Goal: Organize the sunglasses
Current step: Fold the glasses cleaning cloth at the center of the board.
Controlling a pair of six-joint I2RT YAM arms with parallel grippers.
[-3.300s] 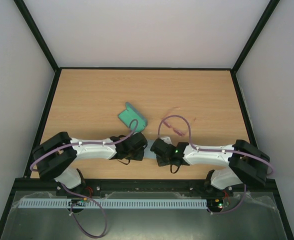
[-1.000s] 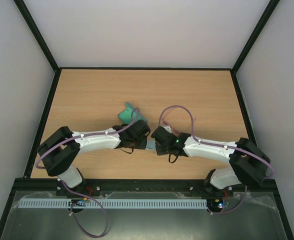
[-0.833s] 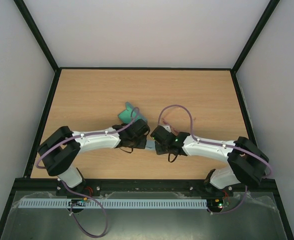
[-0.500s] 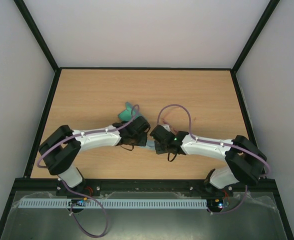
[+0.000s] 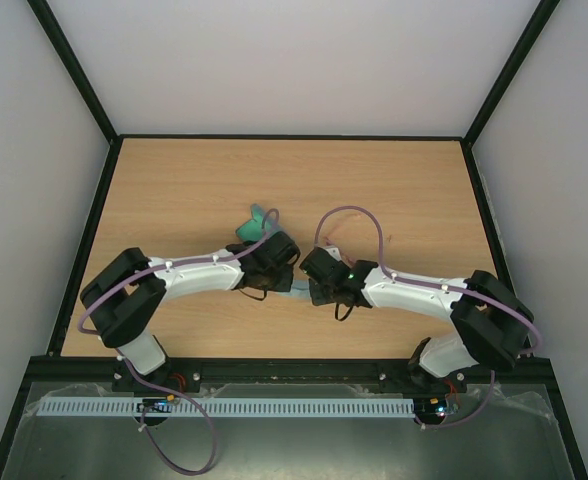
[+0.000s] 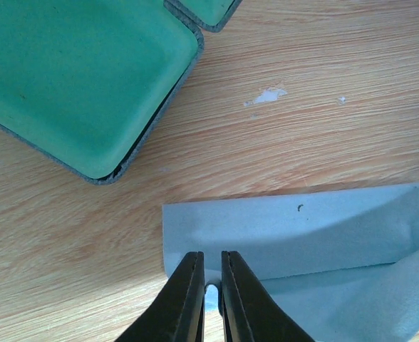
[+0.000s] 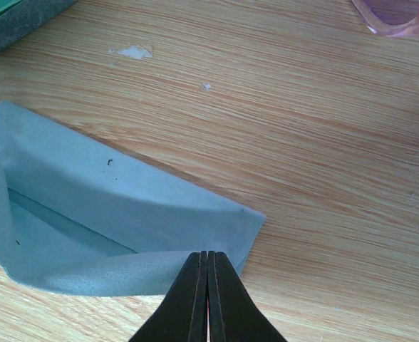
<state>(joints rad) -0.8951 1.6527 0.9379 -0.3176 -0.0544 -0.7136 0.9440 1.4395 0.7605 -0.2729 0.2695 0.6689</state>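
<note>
The pink sunglasses (image 7: pixel 398 14) lie on the table and show at the top right corner of the right wrist view. In the top view the arm and cable partly hide them. The pale blue-grey cloth (image 6: pixel 295 231) lies between the two grippers, with its near edge lifted and folded over; it also shows in the right wrist view (image 7: pixel 117 196) and the top view (image 5: pixel 299 291). My left gripper (image 6: pixel 211 258) is shut on the cloth's left corner. My right gripper (image 7: pixel 207 255) is shut on its right corner. The open green-lined case (image 6: pixel 74 78) lies just beyond the cloth.
In the top view the case (image 5: pixel 256 222) sits behind my left gripper (image 5: pixel 274 268), near mid-table. My right gripper (image 5: pixel 316 280) faces the left one closely. Small white flecks (image 6: pixel 265 95) mark the wood. Black rails edge the wooden table (image 5: pixel 174 180).
Both grippers have moved away from the near edge toward the case, carrying the cloth's near edge with them, so the cloth folds over itself.
</note>
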